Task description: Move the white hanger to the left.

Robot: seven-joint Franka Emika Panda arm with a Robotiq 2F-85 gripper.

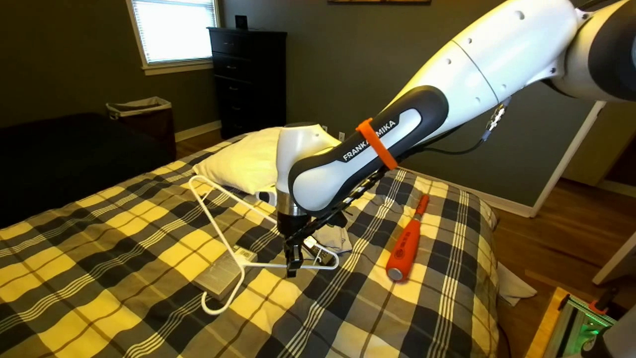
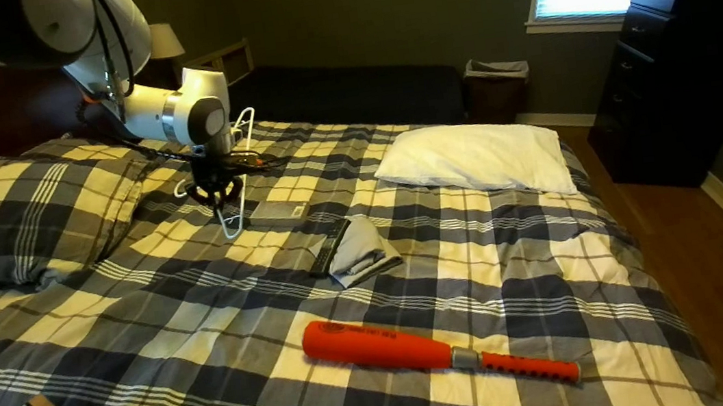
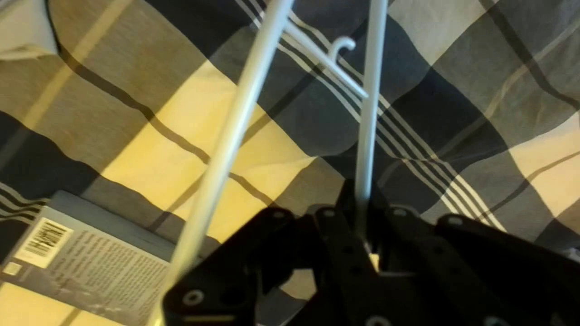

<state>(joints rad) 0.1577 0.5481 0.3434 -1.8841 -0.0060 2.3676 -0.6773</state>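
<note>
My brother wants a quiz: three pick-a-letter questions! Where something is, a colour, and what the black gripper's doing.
1. Where is the puffy white pillow?
A floor
B plaid bed
C black dresser

2. What colour is the long tapered bat?
A green
B blue
C red

3. The black gripper is:
A shut on the thin white plastic hanger
B wide open
C shut on the bat

1 B: both exterior views show it.
2 C: its barrel is red.
3 A: in the wrist view, its jaws enclose a hanger bar.

The white hanger (image 3: 230, 136) is of smooth plastic, slightly glossy; the bedspread (image 2: 477, 244) is of matt, wrinkled cloth; the red bat (image 2: 414, 348) is perhaps of plastic.
</note>
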